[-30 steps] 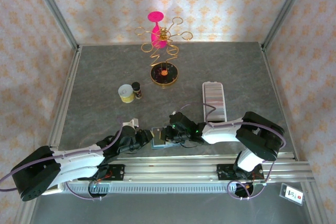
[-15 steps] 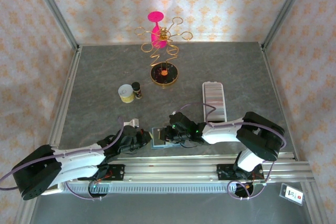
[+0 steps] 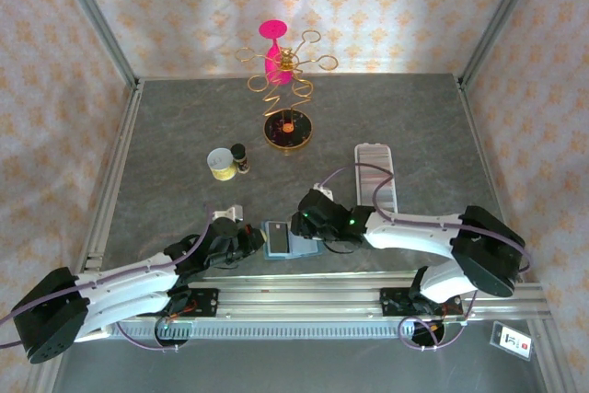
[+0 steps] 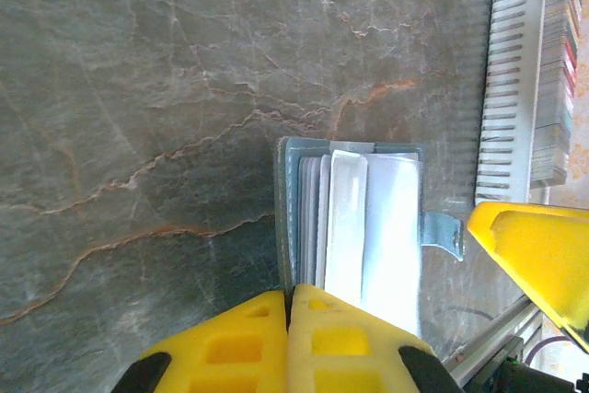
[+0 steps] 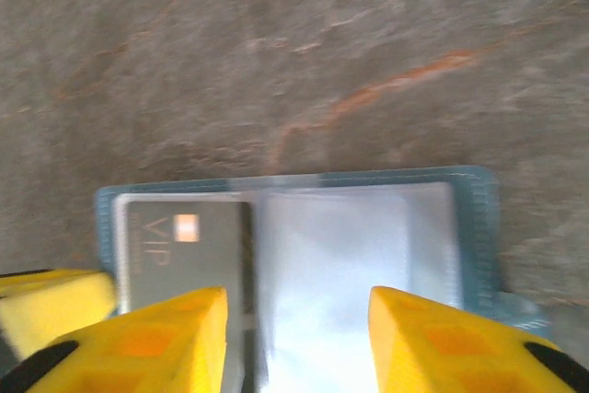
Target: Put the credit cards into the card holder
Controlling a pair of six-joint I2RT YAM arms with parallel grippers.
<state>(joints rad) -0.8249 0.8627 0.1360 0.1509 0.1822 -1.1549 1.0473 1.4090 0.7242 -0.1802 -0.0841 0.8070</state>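
- Grey veined table is lying between patterned walls, with metal rails running along its edges.
- Left of the middle, a pale cup is standing upright, and a small dark bottle is standing just beside it on its right.
- Low at the front edge, the left gripper is reaching toward the wallet. In the left wrist view, the left gripper is clenched, its yellow fingers pressing together with no gap at the wallet's near corner. I cannot tell whether they are pinching the cover.
- A teal wallet is lying open and flat near the front edge, between the two grippers. In the left wrist view, the wallet is showing its clear sleeves fanned side by side, with a snap tab sticking out at one end.
- One dark card, marked VIP with a small orange patch, is sitting inside a clear pocket at the left of the wallet in the right wrist view.
- Toward the back, a gold wire stand is standing upright, with a pink piece on it.
- The right gripper is meeting the wallet from the right. In its own view, the right gripper is partly open, one finger sitting over the card pocket and the other over the clear sleeve beside it. Whether they are touching the plastic is unclear.
- At the right, the ridged whitish tray is lying flat, well apart from the wallet, its long side pointing away from the arms.
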